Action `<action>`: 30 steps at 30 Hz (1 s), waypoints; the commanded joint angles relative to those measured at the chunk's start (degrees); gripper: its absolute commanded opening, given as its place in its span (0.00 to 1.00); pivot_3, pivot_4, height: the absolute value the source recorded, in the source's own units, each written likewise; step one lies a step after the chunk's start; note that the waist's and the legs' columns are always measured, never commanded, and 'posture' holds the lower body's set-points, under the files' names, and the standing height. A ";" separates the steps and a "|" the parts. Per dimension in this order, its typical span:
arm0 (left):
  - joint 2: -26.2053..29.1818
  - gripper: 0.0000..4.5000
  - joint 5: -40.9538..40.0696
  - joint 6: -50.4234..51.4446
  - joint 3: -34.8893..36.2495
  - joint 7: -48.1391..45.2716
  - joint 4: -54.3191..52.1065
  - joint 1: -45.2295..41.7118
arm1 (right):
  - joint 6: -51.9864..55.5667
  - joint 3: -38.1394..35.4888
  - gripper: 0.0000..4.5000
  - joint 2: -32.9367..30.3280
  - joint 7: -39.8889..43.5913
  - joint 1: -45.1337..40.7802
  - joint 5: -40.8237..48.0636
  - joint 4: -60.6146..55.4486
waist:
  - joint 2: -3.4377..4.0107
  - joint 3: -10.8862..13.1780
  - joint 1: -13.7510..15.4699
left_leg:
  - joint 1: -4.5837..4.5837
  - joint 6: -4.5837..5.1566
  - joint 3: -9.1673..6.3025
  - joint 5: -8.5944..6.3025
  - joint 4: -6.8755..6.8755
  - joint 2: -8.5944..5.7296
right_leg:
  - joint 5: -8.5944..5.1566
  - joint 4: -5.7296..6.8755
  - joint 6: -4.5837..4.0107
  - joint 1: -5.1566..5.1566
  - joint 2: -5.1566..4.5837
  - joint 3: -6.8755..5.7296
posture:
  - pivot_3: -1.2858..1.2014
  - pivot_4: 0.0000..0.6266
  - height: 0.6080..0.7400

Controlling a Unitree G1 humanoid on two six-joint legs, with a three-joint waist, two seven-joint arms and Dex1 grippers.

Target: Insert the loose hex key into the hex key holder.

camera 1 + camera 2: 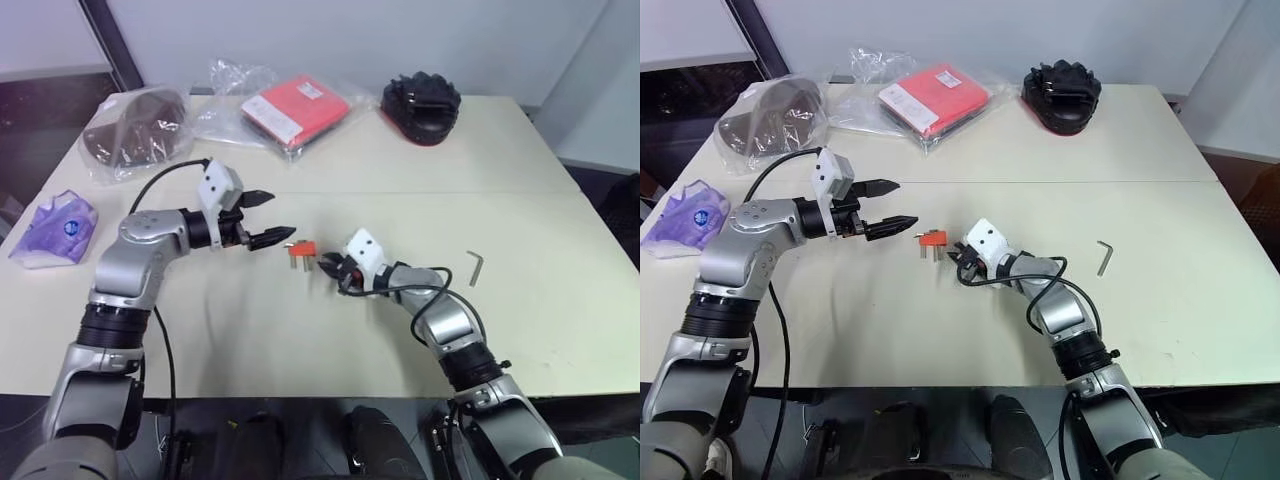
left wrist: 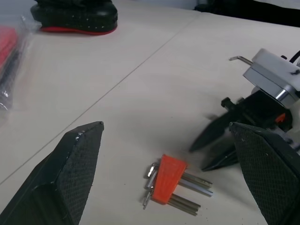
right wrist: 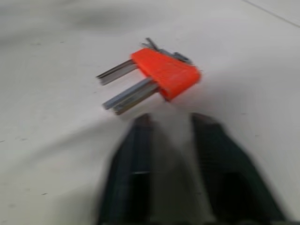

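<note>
2 head views looking down over the table [image 1: 560,330], 2 wrist views close above the hex key holder [image 2: 167,180]

One hex key holder [image 1: 301,251] lay between two grippers, left gripper [image 1: 268,219] and right gripper [image 1: 331,270]. One loose hex key [image 1: 476,266] lay beyond the right gripper. Farther off sat four bagged or dark items.

the scene is lit evenly and brightly from above; only soft shadows are cast on the table [image 1: 560,330]. the right gripper [image 3: 171,123] is strongly blurred in its wrist view; the hex key holder [image 3: 165,73] is slightly softened.
</note>
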 commanded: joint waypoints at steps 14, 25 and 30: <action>0.98 1.00 -0.79 1.71 1.38 1.31 -5.51 1.55 | -5.80 -0.10 0.74 3.73 -0.17 -6.57 -0.73 15.42 | 0.00 0.00 -1.30 | 0.21 0.00 -0.02 0.00 -0.01 0.01 | 0.00 0.11 -0.01 0.14 0.02 0.02 | 0.52 0.24 1.00; 1.69 1.00 -1.23 2.82 2.06 1.68 -7.13 2.43 | -6.87 1.24 0.74 7.27 2.43 -9.83 -0.68 18.80 | 0.00 0.00 -1.50 | 0.30 0.00 -0.08 0.00 -0.03 0.02 | 0.00 0.32 -0.01 0.06 0.02 0.13 | 0.52 0.24 1.00; 1.94 1.00 -1.38 3.11 2.32 1.46 -7.04 2.51 | -6.96 1.54 0.74 8.11 3.09 -10.45 -0.93 19.60 | 0.00 0.00 -1.49 | 0.30 0.00 -0.07 0.00 -0.04 0.02 | 0.00 0.34 -0.01 0.03 0.01 0.14 | 0.52 0.24 1.00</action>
